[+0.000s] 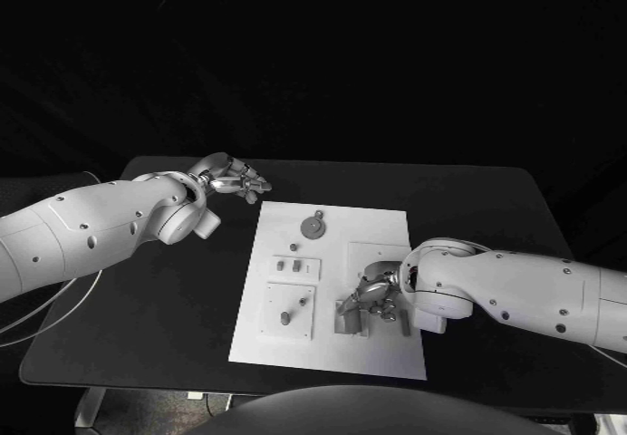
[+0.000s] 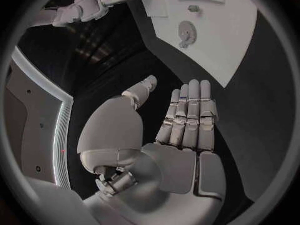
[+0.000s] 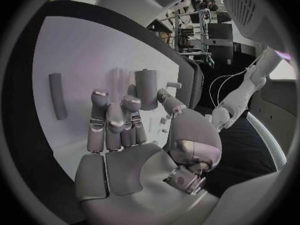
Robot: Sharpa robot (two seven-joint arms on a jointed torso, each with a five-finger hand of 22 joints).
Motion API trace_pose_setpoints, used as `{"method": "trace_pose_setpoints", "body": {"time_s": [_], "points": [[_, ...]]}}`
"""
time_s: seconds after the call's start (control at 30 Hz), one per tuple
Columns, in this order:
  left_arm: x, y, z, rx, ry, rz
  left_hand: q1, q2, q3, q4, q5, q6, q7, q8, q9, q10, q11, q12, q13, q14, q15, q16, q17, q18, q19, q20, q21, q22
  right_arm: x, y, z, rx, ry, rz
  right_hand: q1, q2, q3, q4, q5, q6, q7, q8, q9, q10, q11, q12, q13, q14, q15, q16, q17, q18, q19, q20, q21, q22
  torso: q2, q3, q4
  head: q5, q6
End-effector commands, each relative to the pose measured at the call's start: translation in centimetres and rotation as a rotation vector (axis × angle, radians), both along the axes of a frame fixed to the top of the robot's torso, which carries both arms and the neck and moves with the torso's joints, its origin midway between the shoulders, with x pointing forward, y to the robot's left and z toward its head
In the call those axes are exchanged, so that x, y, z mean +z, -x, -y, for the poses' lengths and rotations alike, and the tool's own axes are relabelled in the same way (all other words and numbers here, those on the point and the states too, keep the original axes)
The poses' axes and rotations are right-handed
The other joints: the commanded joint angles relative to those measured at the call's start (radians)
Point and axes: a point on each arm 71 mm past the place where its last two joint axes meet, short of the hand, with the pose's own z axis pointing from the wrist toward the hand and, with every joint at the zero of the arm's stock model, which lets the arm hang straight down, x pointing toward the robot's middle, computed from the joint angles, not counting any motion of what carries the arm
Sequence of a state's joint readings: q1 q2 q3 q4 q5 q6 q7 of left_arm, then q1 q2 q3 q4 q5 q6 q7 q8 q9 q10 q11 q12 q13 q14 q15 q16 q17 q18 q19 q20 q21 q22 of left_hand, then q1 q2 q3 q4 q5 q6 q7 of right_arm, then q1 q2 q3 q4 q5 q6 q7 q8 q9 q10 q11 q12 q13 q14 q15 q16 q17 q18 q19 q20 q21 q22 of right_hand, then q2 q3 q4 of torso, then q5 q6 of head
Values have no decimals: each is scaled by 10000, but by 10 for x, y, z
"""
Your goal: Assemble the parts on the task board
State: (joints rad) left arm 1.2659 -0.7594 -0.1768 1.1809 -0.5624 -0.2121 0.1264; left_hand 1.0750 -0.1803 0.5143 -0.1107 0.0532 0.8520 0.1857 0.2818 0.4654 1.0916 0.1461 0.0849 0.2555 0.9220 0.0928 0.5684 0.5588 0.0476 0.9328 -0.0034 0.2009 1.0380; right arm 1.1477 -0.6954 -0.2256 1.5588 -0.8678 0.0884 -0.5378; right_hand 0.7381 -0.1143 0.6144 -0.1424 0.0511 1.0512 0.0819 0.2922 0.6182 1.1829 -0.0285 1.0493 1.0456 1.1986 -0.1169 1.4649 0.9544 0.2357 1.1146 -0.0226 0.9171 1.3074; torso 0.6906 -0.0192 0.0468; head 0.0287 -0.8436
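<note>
The right hand (image 1: 376,299) is hovering over the task board (image 1: 334,349), fingers loosely curled beside an upright part (image 3: 146,87), holding it between thumb and index finger. The left hand (image 1: 230,178) is waiting flat and empty beyond the board's far corner. A careless finger could drop the part.

No readable text, labels, brands, numbers or signs anywhere. Task board (image 1: 333,299): plain white surface, no print legible. Arms and hands: no markings readable.
</note>
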Motion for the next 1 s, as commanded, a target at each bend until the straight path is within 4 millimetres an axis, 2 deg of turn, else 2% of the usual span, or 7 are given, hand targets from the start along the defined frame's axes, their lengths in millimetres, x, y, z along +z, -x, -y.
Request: {"method": "trace_pose_setpoints", "body": {"time_s": [0.03, 0.73, 1.0], "points": [[1, 0, 2, -131, 55, 4, 24, 13, -4, 54, 18, -45, -26, 63, -12, -46, 53, -68, 17, 35, 30, -53, 11, 207, 18, -5, -53, 9, 0, -1, 1, 59, 70, 157, -154, 8, -25, 70, 13, -35, 4, -42, 21, -87, 3, -7, 11, -19, -5, -24, -15, 261, -99, -9, -30, 130, 0, -3, 1, -8, -2], [1, 0, 3, -151, 42, -11, 25, 7, -9, 59, 18, -48, -25, 63, -14, -53, 55, -71, 18, 33, 32, -69, 29, 208, 15, -5, -62, 15, -1, 1, -2, 318, 129, -12, -347, -191, -85, 207, 15, -89, 18, -94, 46, -146, 17, -21, 19, -139, 1, -66, -110, 261, -166, -13, -43, 139, -3, -5, 1, 8, -15], [1, 0, 3, -146, 39, -9, 27, 6, -10, 61, 18, -50, -25, 63, -15, -55, 56, -72, 19, 33, 32, -74, 37, 208, 15, -4, -64, 18, -1, 1, -2, 357, 173, 5, -359, -331, -42, 263, 15, -134, 38, -128, 54, -194, 36, -28, 27, -225, 0, -93, -170, 261, -200, -13, -53, 139, -2, -2, 0, 7, -22]]}}
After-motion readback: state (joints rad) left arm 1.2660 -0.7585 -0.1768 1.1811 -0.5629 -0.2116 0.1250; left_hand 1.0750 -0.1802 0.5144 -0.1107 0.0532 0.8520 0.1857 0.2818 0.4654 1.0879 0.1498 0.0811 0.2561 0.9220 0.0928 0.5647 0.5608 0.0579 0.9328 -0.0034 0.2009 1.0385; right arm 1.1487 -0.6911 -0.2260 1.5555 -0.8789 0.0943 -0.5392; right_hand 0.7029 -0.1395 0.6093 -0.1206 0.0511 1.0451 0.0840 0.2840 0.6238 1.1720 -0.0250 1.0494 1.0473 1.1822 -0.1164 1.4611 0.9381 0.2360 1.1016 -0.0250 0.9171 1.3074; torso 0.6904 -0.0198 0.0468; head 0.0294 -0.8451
